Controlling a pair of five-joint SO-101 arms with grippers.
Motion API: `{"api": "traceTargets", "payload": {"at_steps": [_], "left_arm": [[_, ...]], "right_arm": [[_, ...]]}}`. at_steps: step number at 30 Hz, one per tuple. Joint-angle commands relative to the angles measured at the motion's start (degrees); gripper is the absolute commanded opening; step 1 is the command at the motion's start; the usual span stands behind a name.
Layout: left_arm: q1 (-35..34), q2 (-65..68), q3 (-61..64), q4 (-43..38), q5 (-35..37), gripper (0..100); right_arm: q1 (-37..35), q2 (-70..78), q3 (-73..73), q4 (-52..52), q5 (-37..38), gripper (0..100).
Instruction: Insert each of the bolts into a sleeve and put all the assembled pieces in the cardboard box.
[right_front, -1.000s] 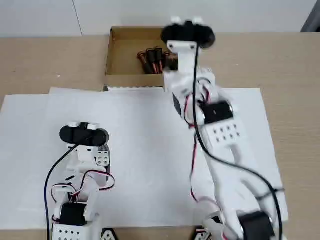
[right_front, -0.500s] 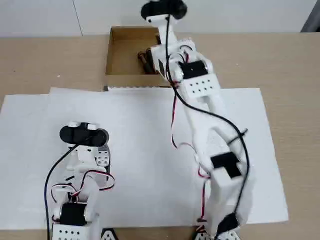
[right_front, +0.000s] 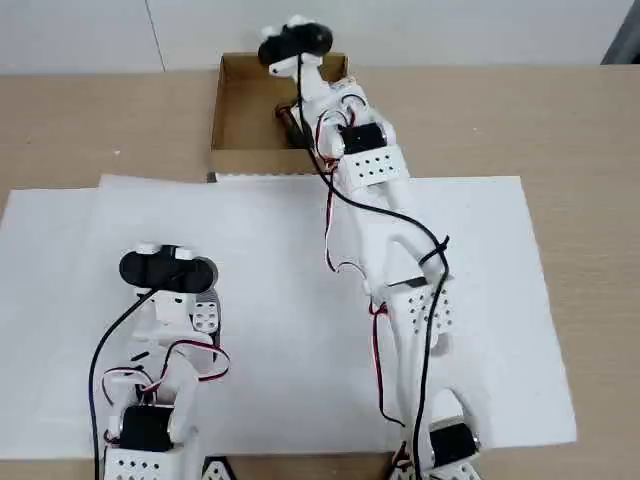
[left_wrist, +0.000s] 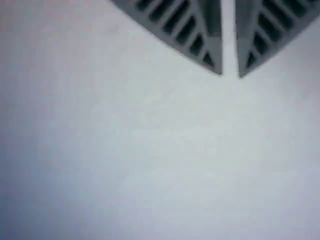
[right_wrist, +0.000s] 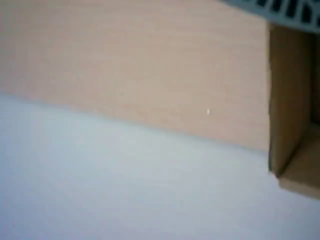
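Note:
The cardboard box (right_front: 232, 112) stands at the far edge of the table. My right arm (right_front: 362, 165) stretches from the near right out over the box's right half, covering most of what lies inside. Dark bolt heads of the assembled pieces (right_front: 290, 118) peek out beside its wrist. The right wrist view has a corner of the box (right_wrist: 289, 125) and a sliver of grey finger (right_wrist: 292, 10). My left arm (right_front: 165, 325) rests at the near left over the white paper. My left gripper (left_wrist: 230, 74) hovers just above the paper, shut, with nothing held.
White paper (right_front: 270, 300) covers the table's near and middle area. Bare wooden tabletop (right_front: 100, 120) lies on both sides of the box. Red and black cables hang along both arms.
The right arm has stretched farther forward and to the left, so its wrist now sits over the box and hides most of the pieces. The left arm has not moved.

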Motion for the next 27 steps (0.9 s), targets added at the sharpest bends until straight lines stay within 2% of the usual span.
{"api": "traceTargets", "payload": {"at_steps": [1, 5, 10, 12, 20, 27], "left_arm": [[-0.09, -0.53, -0.22, 0.44, -0.09, 0], [-0.09, -0.53, -0.22, 0.44, -0.09, 0], [-0.09, -0.53, -0.22, 0.44, -0.09, 0], [-0.09, -0.53, -0.22, 0.44, -0.09, 0], [-0.09, -0.53, -0.22, 0.44, -0.09, 0], [-0.09, -0.53, -0.22, 0.44, -0.09, 0]], "right_arm": [[0.31, 1.54, -7.82, -1.36, 4.04, 0.5], [-0.57, 3.74, -10.55, -0.84, 4.57, 1.2], [-1.36, 3.74, -10.81, 3.82, 4.48, 16.9], [-1.45, 3.74, -10.81, 3.91, 4.40, 20.2], [-1.54, 3.74, -15.91, 6.02, 4.57, 14.0], [-1.27, 3.82, -28.40, 18.07, 4.57, 0.0]]}}
